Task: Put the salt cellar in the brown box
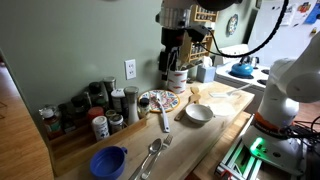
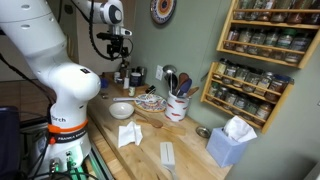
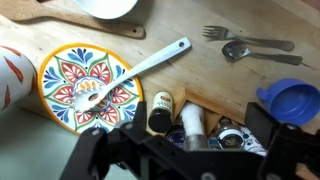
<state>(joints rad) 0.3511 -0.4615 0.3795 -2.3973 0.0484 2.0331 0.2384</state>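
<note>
The salt cellar, a tall slim white cylinder with a pale grey top, stands upright at the end of a row of spice jars. In the wrist view it stands just inside the corner of the brown wooden box, with jars beside it. My gripper hangs high above the counter and is open and empty. It touches nothing. In the wrist view my gripper has its two fingers spread wide on either side of the salt cellar, far above it. My gripper also shows in an exterior view.
A colourful plate with a white spoon lies beside the box. A black-lidded jar stands just outside the corner. A blue cup, a fork and a spoon, a white bowl and a utensil holder are nearby.
</note>
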